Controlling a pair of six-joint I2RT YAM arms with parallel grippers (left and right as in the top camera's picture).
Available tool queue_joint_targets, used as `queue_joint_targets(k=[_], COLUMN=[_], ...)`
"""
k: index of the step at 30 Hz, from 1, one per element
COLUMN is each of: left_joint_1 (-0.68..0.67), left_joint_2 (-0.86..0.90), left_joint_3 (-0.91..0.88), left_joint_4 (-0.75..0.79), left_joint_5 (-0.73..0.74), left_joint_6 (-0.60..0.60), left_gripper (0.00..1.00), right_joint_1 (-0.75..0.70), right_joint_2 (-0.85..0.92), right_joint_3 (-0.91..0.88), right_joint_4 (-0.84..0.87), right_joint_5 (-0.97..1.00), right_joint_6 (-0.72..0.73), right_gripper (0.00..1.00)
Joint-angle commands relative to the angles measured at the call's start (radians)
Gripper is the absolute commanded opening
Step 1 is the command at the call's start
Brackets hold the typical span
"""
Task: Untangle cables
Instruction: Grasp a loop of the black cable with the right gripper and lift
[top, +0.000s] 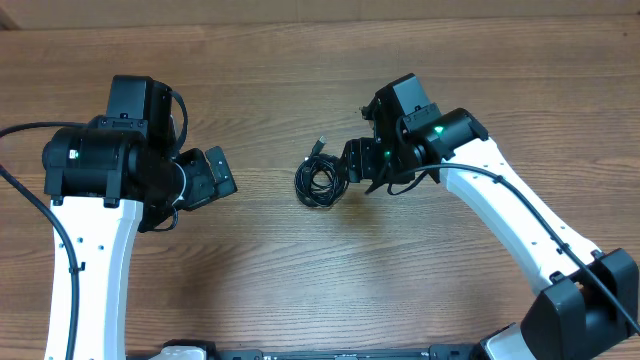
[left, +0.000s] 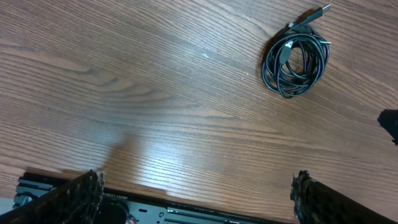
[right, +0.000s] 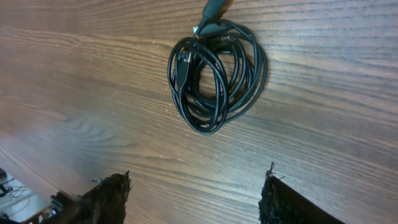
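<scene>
A small bundle of thin black cables is seen lying in a tight coil near the middle of a wooden desk. One plug is poked out from the coil's far edge.

The right claw is held just beside the coil. In the right wrist view its two fingers are shown apart with nothing between them, and the coil lies ahead of them, not yet touched. The left claw is parked well apart from the cables and is spread wide and empty. In its own wrist view bare wood and a strip of the black rail at the desk's edge are framed between the fingers.

The loops are wound closely over one another, so no single strand can be picked out with certainty. If the whole coil is pinched at once, the tangle is likely to be pulled tighter rather than loosened. With the left claw so far off, nothing is there to hold the far side down, so the light bundle may simply be dragged or lifted as one piece. The free plug could be caught under a loop if it is pulled through at an angle. A low approach also risks the fingertips being scraped on the wood, or a thin strand being missed and slipped past.
</scene>
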Motion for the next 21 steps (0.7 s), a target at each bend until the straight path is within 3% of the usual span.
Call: queue_joint_targets(k=[1,2,21], left_joint_1=[0.0,0.0,0.0], left_joint_2=[0.0,0.0,0.0], left_joint_3=[0.002,0.002,0.002], left_joint_4=[-0.003,-0.003,-0.002], left_joint_5=[0.011,0.01,0.01], left_joint_6=[-0.006,-0.006,-0.006], left_gripper=[0.99,0.99,0.99], right_joint_1=[0.002,0.002,0.002], right_joint_2=[0.029,0.034,0.043], right_joint_3=[0.021,0.021,0.021], right_joint_4=[0.025,0.031,0.031], right_joint_5=[-0.029,-0.04,-0.072], right_joint_6=[0.035,0.035,0.035], right_gripper=[0.89,1.0,1.0])
